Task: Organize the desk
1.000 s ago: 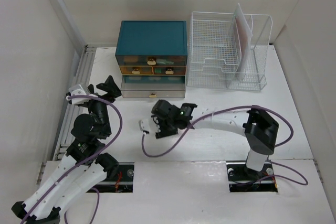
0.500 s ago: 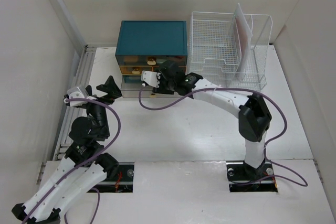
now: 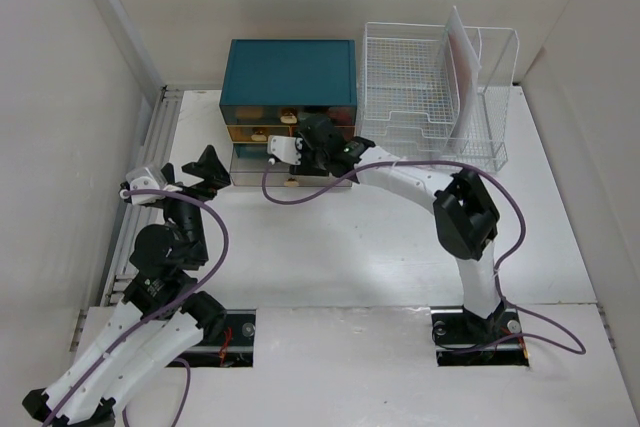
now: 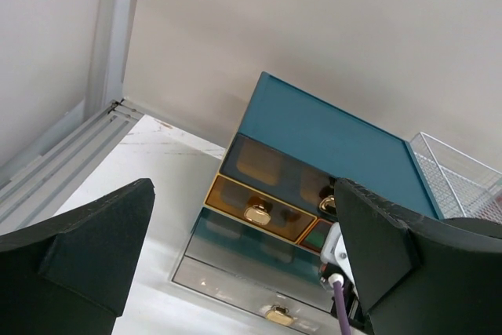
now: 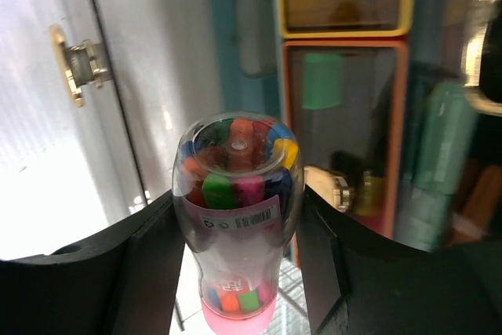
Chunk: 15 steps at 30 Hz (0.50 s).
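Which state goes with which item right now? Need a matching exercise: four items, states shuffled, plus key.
Items:
1. left end effector
2. right end effector
3. teal drawer box
4. white wire rack

States:
A. sheets standing upright in it
B. closed on a clear tube with coloured contents
C. open, holding nothing
D. bottom drawer pulled out

Pairs: 1-C, 2-B, 3-D, 4-A

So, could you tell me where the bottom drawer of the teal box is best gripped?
Probably by the small gold knob centred on the bottom drawer, approaching straight from its front; that clear panel is otherwise flat and smooth, so only the knob sticks out to pinch.
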Available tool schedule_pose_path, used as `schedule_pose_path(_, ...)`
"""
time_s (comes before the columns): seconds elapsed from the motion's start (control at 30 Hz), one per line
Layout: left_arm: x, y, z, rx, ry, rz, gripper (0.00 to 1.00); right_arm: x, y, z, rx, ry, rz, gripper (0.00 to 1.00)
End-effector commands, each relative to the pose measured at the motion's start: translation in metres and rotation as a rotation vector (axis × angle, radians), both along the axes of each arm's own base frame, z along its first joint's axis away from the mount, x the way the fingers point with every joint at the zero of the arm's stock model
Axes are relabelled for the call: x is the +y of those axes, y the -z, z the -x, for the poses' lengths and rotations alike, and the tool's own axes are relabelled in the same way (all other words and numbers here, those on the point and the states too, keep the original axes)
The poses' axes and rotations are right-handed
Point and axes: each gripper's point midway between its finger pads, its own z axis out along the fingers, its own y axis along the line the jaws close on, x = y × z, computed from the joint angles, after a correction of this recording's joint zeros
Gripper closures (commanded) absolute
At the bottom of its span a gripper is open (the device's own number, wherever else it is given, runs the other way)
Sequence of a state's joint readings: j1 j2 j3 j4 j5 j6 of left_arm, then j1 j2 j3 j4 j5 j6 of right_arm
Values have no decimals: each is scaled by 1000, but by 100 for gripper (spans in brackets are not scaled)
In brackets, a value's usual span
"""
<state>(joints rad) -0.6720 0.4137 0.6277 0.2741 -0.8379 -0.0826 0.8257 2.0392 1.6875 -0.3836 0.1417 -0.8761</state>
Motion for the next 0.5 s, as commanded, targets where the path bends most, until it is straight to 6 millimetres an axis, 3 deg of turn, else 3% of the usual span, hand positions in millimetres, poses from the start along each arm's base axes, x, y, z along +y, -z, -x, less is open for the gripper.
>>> schedule_pose_path(0.0, 3, -10, 4, -46, 3, 19, 0, 15, -46, -23, -120, 14, -96, 92)
schedule_pose_path(0.1, 3, -10, 4, -46, 3, 19, 0, 14, -41, -24, -114, 28, -91, 65)
schedule_pose_path(0.2, 3, -10, 4, -46, 3, 19, 0, 14, -40, -24, -108, 36, -99, 53)
schedule_pose_path(0.23, 3, -10, 4, -46, 3, 19, 0, 14, -40, -24, -103, 42, -106, 44)
schedule_pose_path(0.47, 3, -10, 4, -46, 3, 19, 0, 11, -47, -20, -112, 48, -127, 30)
